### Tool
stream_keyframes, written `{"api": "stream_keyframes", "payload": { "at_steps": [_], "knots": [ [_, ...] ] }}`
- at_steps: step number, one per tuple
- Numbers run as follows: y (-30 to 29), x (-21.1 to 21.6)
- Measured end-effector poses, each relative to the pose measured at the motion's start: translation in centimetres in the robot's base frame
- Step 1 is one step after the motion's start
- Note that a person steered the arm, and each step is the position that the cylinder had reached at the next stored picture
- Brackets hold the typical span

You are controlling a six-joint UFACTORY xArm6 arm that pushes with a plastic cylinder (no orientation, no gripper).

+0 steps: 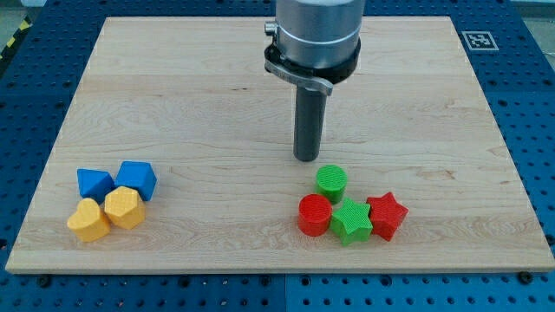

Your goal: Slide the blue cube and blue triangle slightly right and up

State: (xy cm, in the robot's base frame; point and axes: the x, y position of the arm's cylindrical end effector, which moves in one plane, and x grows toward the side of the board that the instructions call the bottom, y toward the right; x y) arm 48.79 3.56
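The blue cube (137, 179) and the blue triangle (94, 183) sit side by side near the board's lower left, touching each other. Two yellow blocks press against them from below: a yellow hexagon (124, 208) and a yellow heart-like block (88, 220). My tip (306, 157) stands near the board's middle, far to the right of the blue blocks and just above a green cylinder (330, 183).
A cluster lies at the lower right: the green cylinder, a red cylinder (315, 215), a green star (351, 220) and a red star (387, 215). The wooden board (199, 95) lies on a blue perforated table. A marker tag (477, 39) is at the top right corner.
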Motion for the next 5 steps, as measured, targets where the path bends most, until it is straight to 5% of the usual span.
{"api": "stream_keyframes", "payload": {
  "at_steps": [3, 5],
  "knots": [
    [0.0, 2.5],
    [-12.2, -0.7]
  ]
}}
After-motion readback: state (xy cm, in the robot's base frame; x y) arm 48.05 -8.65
